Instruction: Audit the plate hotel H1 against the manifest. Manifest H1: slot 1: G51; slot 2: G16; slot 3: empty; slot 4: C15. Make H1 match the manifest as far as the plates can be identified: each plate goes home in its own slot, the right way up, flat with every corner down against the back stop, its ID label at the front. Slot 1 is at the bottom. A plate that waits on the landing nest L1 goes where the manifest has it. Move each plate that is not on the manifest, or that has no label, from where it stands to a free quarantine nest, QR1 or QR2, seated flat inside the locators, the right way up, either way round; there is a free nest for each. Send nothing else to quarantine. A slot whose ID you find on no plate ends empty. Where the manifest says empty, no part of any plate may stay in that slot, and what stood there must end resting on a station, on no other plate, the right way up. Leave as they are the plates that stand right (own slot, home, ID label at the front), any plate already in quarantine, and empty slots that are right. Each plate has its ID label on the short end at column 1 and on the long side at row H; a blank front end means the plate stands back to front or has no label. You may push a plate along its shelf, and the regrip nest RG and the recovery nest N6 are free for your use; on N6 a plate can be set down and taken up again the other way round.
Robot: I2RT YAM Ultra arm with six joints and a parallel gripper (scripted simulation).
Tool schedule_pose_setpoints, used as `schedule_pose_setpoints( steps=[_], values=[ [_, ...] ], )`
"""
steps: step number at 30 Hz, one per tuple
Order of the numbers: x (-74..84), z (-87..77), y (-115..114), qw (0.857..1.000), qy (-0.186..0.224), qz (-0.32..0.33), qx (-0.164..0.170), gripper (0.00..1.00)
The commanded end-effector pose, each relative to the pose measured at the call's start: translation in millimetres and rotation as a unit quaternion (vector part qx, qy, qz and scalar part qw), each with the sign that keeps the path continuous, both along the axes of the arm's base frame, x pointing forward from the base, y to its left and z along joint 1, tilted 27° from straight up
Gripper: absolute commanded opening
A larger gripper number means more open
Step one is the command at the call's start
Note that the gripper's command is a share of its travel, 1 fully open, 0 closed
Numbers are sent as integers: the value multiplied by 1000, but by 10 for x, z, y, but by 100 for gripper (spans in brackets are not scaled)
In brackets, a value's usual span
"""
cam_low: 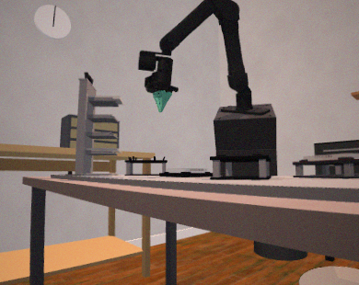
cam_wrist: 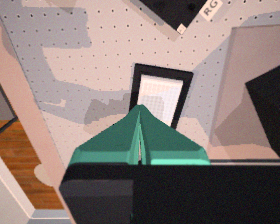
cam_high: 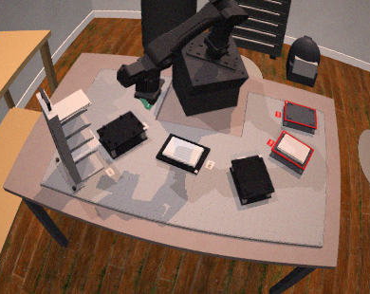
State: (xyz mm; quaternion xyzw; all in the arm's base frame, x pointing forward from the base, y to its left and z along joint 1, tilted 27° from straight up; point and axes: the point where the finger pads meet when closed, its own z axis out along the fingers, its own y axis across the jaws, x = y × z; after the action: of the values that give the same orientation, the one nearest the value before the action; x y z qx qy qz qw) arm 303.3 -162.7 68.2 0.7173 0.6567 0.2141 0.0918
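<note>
Nearest you, the green two-fingered gripper (cam_wrist: pixel 141 131) hangs high with its fingers pressed together on nothing — descend like that and you will strike the white microplate in its flat black landing nest (cam_high: pixel 182 153) rather than straddle it. Farther off, the grey four-shelf plate hotel (cam_high: pixel 61 137) holds one white plate (cam_high: pixel 73 103) on its top shelf — any misread label sends a plate to the wrong slot.
</note>
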Motion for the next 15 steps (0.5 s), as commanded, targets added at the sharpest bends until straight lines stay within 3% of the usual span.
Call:
schedule_pose_setpoints(
  steps=[1,7,15],
  values=[
    [-24,56,-32,1000,8,-21,21,0],
    [-28,62,0,997,26,-42,62,0],
    [-48,104,195,997,27,-43,65,0]
  ],
)
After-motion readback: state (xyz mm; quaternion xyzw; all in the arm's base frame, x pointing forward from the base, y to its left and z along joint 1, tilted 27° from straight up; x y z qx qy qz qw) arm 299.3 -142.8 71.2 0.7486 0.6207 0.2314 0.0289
